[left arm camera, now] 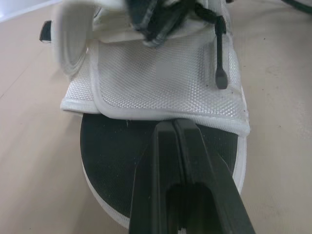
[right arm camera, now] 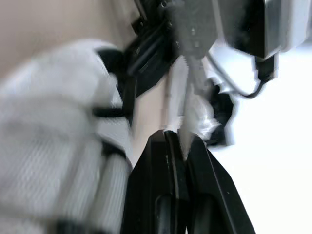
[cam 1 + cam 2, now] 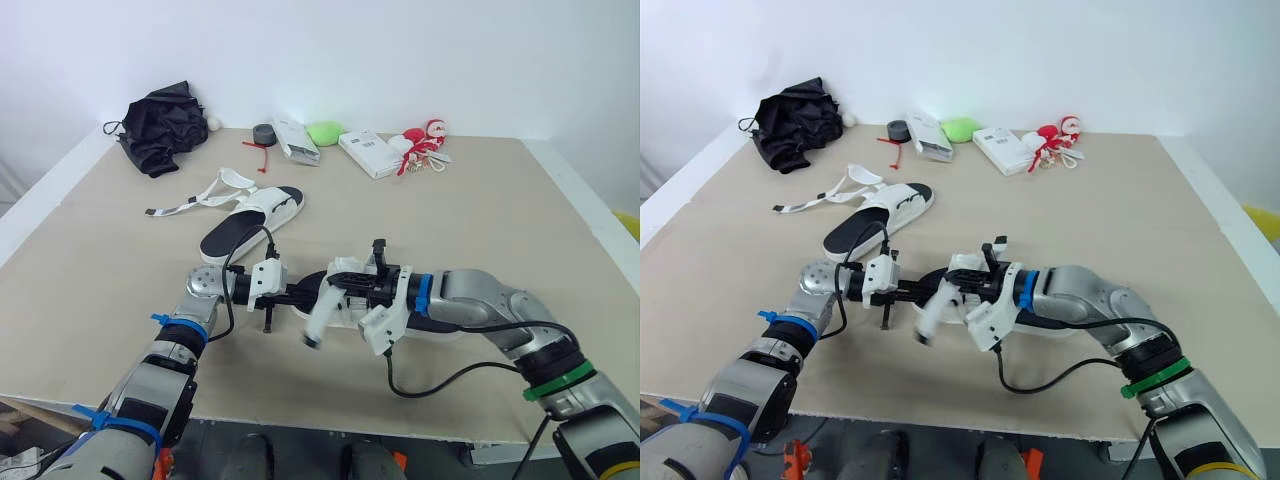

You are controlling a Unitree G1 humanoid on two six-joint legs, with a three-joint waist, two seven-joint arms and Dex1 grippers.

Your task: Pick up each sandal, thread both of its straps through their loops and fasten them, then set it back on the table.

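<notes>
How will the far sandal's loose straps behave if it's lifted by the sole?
The straps trail limp and curved across the table, so they will probably flop and dangle. The far sandal has a thick flat sole, so it likely keeps its shape. Lying flat, it should not roll.

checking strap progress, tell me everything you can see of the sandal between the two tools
The sandal has a white woven-mesh upper, black footbed and white sole rim, and sits near the table's front edge. The left tool, shut, points at the mesh flap's edge over the footbed. The right tool is shut on a white strap, whose free end hangs loose, unfastened.
</notes>
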